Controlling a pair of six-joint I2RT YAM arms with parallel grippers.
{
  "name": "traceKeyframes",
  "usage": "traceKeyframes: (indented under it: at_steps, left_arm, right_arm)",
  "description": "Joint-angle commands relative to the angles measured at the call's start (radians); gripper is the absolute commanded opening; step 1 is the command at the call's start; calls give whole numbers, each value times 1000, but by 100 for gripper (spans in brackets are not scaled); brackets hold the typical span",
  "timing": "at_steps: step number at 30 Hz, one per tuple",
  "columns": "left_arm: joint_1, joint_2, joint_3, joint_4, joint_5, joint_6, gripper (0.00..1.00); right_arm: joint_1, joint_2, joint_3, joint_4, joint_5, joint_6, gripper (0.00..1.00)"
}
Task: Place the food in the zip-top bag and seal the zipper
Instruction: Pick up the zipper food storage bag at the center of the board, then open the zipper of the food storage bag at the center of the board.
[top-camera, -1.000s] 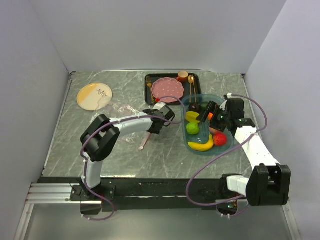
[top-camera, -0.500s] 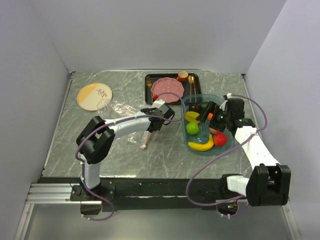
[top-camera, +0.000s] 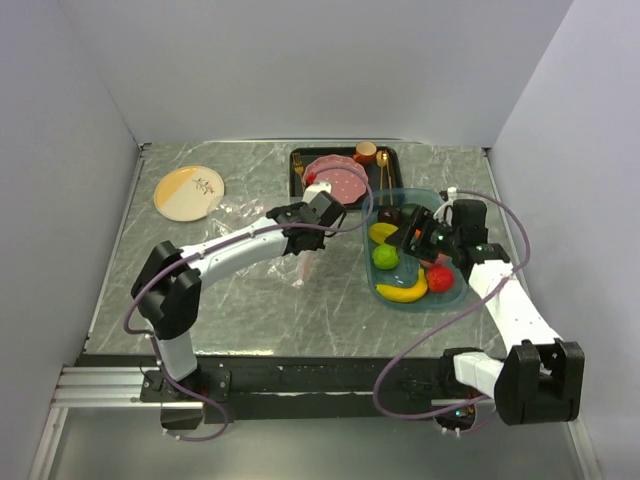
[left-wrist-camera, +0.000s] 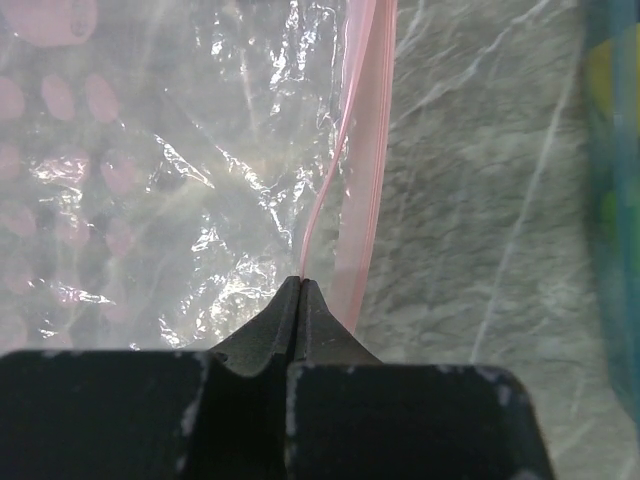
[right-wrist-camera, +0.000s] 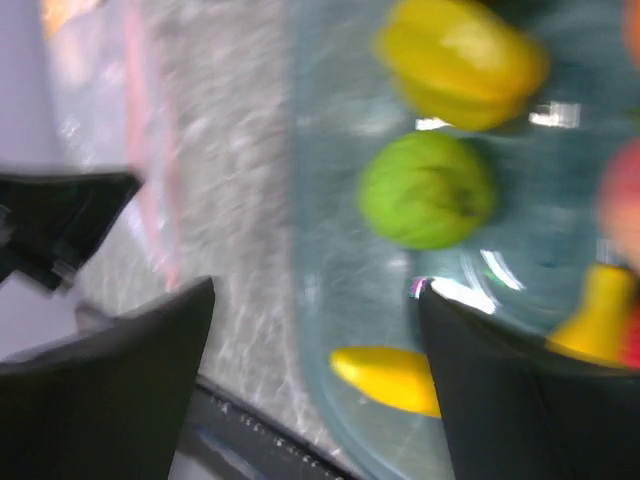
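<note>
My left gripper (top-camera: 306, 240) is shut on the pale pink zipper (left-wrist-camera: 365, 150) at the mouth of the clear crinkly zip-top bag (left-wrist-camera: 190, 180), holding that edge up off the table; the bag (top-camera: 245, 213) trails to the back left. My right gripper (top-camera: 415, 232) is open and empty, hovering over the blue tray (top-camera: 392, 300). In the tray lie a starfruit (top-camera: 383, 232), lime (top-camera: 385, 257), banana (top-camera: 403, 290), strawberry (top-camera: 440, 279) and a dark fruit (top-camera: 388, 214). The right wrist view shows the lime (right-wrist-camera: 428, 190), starfruit (right-wrist-camera: 465, 60) and banana (right-wrist-camera: 385, 378) between my open fingers.
A black tray (top-camera: 296, 170) at the back holds a pink dotted plate (top-camera: 335, 180), gold cutlery (top-camera: 383, 172) and an orange cup (top-camera: 366, 151). A cream plate (top-camera: 189, 191) lies back left. Walls close in left, right and behind.
My left arm has stretched out and swung back and right, lifting the bag's pink edge with it. My right gripper has shifted slightly left over the tray, still open.
</note>
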Motion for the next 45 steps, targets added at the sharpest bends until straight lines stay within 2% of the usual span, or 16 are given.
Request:
traceKeyframes:
  at_steps: [1, 2, 4, 5, 7, 9, 13, 15, 21, 26, 31, 37, 45]
  left_arm:
    - [-6, -55, 31, -3, 47, 0, 1]
    - [-6, -62, 26, 5, 50, -7, 1]
    - [-4, -88, 0, 28, 71, -16, 1]
    - [-6, -95, -4, 36, 71, -23, 1]
    - [-6, -116, -18, 48, 80, -34, 1]
    - [-4, -134, -29, 74, 93, -31, 1]
    - [-6, -144, -12, 71, 111, -24, 1]
    - [-4, -145, -11, 68, 111, -24, 1]
    - [-4, -159, -17, 80, 133, -30, 1]
    - [-4, -170, -11, 89, 143, -31, 1]
    - [-6, -185, -17, 92, 125, -30, 1]
    - [-6, -211, -18, 91, 119, -27, 1]
    - [-4, -228, -17, 86, 177, -8, 1]
  right_arm:
    - [36, -59, -87, 267, -203, 194, 62]
    - [49, -61, -107, 329, -237, 237, 44]
    - [78, -58, -124, 437, -289, 325, 29]
    - [101, -52, -121, 454, -282, 340, 14]
    - [173, -32, -83, 457, -259, 345, 12]
    - [231, 25, -55, 489, -269, 373, 5]
    - [274, 92, -82, 696, -270, 500, 5]
    - [291, 149, -60, 738, -280, 528, 6]
    - [368, 287, 69, 707, -225, 503, 7]
    - [392, 365, 105, 689, -181, 491, 7]
    - [403, 390, 137, 640, -145, 447, 7]
    - [406, 398, 112, 663, -138, 451, 8]
    - [408, 457, 166, 637, -135, 430, 10]
